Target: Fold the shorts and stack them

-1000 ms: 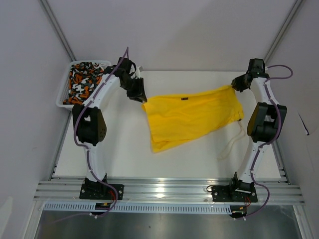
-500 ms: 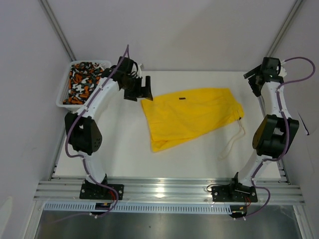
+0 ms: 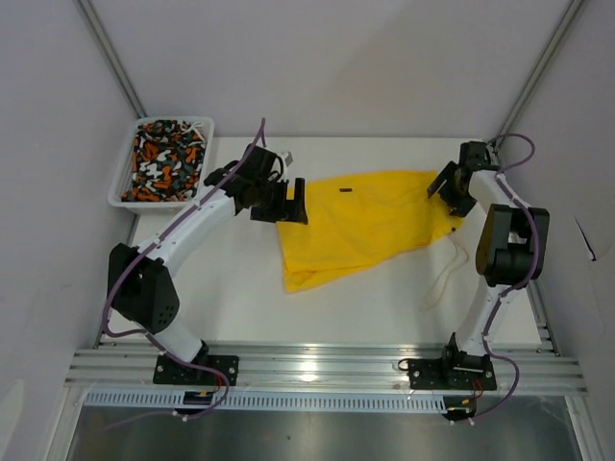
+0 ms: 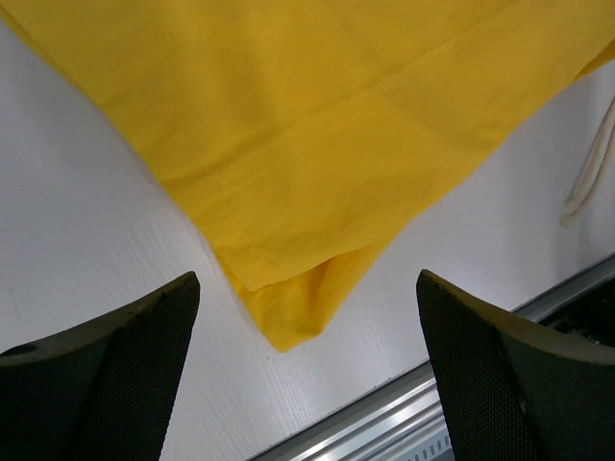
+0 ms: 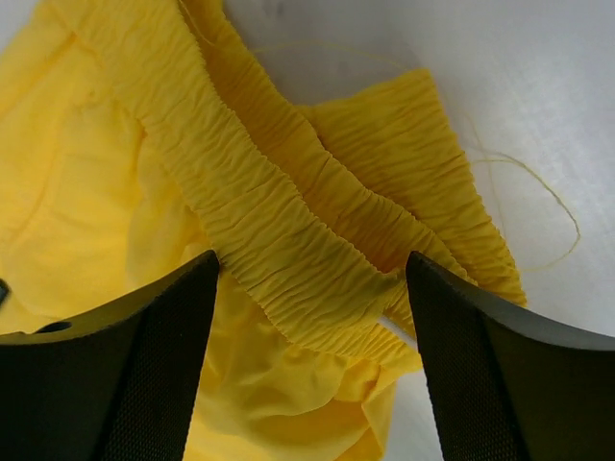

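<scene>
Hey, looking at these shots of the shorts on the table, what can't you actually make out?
Top view: the small black label on the yellow shorts is too small to read.
Top view: the patterned shorts lie bunched in the basket, lower layers hidden.
Left wrist view: the drawstring is cut off by the right edge.

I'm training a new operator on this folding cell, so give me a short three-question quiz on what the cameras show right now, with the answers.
1. True or false: the patterned shorts lie in the white basket.
2. The yellow shorts are: A) spread on the table, B) in the basket, C) lifted off the table by both arms.
3. Fill in: both arms' jaws stand ____, gripping nothing.
Key: 1 true; 2 A; 3 open.
</scene>
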